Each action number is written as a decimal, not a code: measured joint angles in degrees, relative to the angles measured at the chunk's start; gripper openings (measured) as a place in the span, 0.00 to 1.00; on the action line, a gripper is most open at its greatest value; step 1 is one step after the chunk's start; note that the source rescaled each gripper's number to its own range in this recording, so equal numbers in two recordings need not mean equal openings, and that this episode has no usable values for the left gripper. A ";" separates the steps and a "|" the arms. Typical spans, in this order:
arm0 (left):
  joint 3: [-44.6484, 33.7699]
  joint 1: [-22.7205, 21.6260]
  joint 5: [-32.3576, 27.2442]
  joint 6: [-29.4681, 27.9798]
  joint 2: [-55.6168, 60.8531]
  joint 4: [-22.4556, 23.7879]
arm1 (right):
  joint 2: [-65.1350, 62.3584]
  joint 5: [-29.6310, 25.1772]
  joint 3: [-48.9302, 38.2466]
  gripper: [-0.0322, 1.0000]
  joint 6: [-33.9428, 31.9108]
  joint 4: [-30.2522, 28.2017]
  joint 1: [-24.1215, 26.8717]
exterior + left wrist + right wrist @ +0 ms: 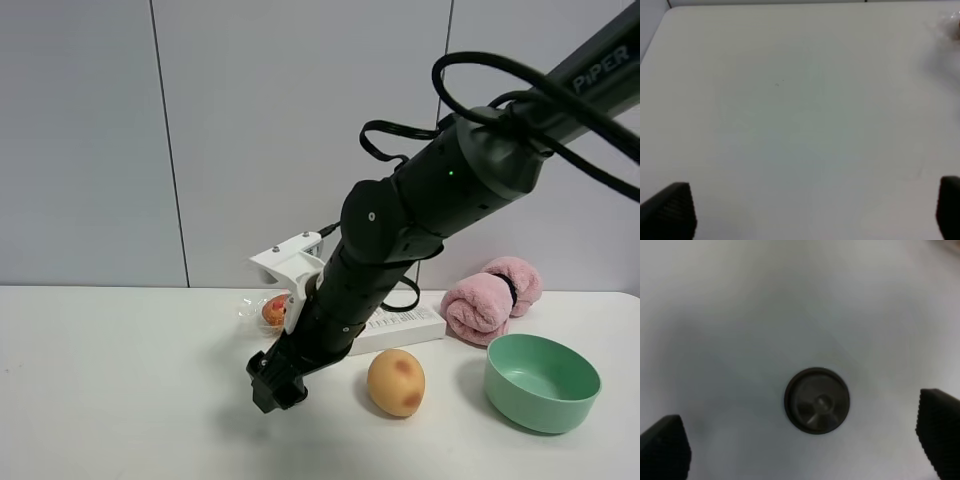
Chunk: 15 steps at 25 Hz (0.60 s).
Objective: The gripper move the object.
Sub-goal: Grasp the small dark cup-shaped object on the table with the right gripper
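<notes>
My right gripper (802, 445) hangs straight over the capsule (817, 400), jaws wide apart w/ one black tip on either side, nothing clamped. The capsule sits on the white table (120, 380), well out from the back edge, approx mid-width. The tan ball (396, 382) is near it, toward the right edge.

Handling, as I judge it: v. light and thin-walled, prob dents if squeezed hard. Tapered sides + a smooth skin mean it could squirt out of the pads, or tip if one tip touches first. Best hold is across the round body, low near the wider rim, both tips meeting it together w/ gentle force.

Hard to make out: in the high view my own arm covers the capsule completely. The wrist view is soft-focus and shows only a dark disc w/ a centre dimple from above, so I can't tell which end is up or how tall it is. My left gripper (807, 215) is also spread open, over bare table, and isn't in the high view. The table's front edge is cut off.
</notes>
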<state>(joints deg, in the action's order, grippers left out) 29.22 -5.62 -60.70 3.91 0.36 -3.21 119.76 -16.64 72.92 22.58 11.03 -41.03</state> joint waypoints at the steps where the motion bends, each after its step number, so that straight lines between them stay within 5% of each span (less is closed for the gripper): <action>1: 0.00 0.00 0.00 0.00 0.00 0.00 | 0.00 0.00 0.00 0.89 0.00 0.00 0.00; 7: 0.00 0.00 0.00 0.00 0.00 0.00 | 0.59 0.88 0.00 0.77 0.00 0.00 0.00; 15: 0.00 0.00 0.00 0.00 0.00 0.00 | 1.18 4.13 0.00 0.75 0.00 0.00 0.12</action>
<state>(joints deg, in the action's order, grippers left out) 29.22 -5.62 -60.70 3.91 0.36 -3.21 120.94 -12.51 72.92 22.58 11.03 -40.91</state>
